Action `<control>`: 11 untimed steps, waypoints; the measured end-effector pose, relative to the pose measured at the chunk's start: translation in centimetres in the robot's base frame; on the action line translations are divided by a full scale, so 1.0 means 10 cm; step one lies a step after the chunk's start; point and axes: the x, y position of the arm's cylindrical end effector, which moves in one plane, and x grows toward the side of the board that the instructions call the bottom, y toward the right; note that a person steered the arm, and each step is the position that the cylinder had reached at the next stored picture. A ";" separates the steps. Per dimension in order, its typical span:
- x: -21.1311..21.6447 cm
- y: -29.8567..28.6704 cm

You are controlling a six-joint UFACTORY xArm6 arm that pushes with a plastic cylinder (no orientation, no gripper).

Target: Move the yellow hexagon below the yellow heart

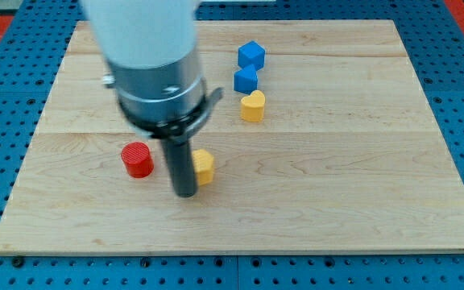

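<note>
Looking at where things sit right now: my tip [184, 193] is planted on the wooden board [361, 177], and the yellow hexagon [205, 166] is touching the rod's right side, partly hidden behind it. So the hexagon lies to the view's right of my tip and a hair toward the view's top. No jaws here to spread or pinch, just a plain dark rod with its end resting on the wood, pressed up against the hexagon's left side as far as I can tell.

The yellow heart [253, 105] is up and to the right of the hexagon, well apart from it, with a blue triangle and a blue cube toward the view's top from it: the blue triangle [246, 79] just beside the heart, the blue cube [251, 55] just past that. The red cylinder [138, 159] sits on the view's left of my rod, near but not touching.

My read: the spot below the heart is to the right of where the hexagon is now, and roughly at its current height or a bit higher. Since I'm already on the hexagon's left, a push toward the view's right looks like the natural call. The thing to watch is that I'm slightly low on it, so it could drift up toward the heart or slip off the rod.
</note>
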 end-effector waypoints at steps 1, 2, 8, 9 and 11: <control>-0.32 0.27; -0.39 0.23; -0.70 0.37; -0.70 0.42; -0.18 -0.13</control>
